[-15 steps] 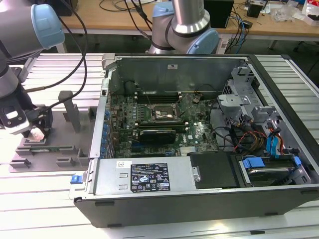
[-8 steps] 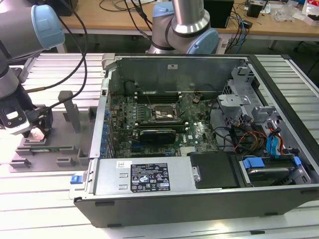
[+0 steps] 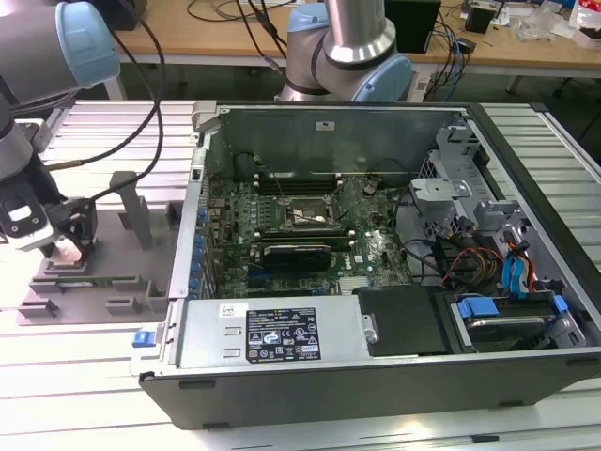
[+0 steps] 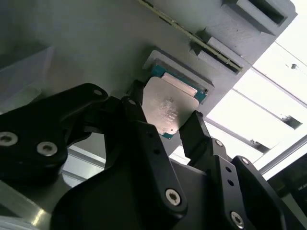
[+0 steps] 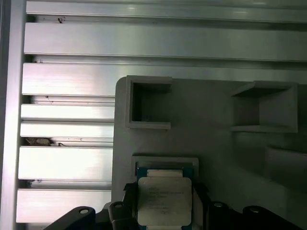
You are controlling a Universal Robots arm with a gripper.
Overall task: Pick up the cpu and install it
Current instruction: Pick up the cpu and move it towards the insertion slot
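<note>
The cpu [image 4: 165, 108], a small flat square with a pale silvery top and a thin green edge, is seen in both wrist views [image 5: 164, 199] gripped between the two black fingers [image 4: 195, 130] of the gripper [image 4: 165, 120]. The jaws are closed to the chip's width, and one finger is pressed against each of two opposite edges. The chip is held close to a shallow square recess [image 5: 165, 163] in the grey tray [image 5: 206, 124], partly overlapping the recess's rim. Whether it is fully clear of the recess cannot be told. A blue-green border and a pale strip can be made out at the edge of the chip itself. Box-shaped holders [image 5: 148, 103] are moulded into the tray beside the recess. In the exterior view the gripper [image 3: 70, 246] is found at the exterior view's left, lowered over the near left part of the grey tray [image 3: 122, 282], which is laid on a ribbed aluminium table [image 3: 94, 132]. Well apart from it, toward the exterior view's right, an open computer case [image 3: 376, 376] is laid on its side with the motherboard [image 3: 371, 246] exposed. A dark square socket frame [image 3: 305, 214] is seen near the middle of the board, and a long black card [image 3: 299, 254] is seated just on its near side. A wooden desk with cables [image 3: 216, 23] is seen at the far side.
</note>
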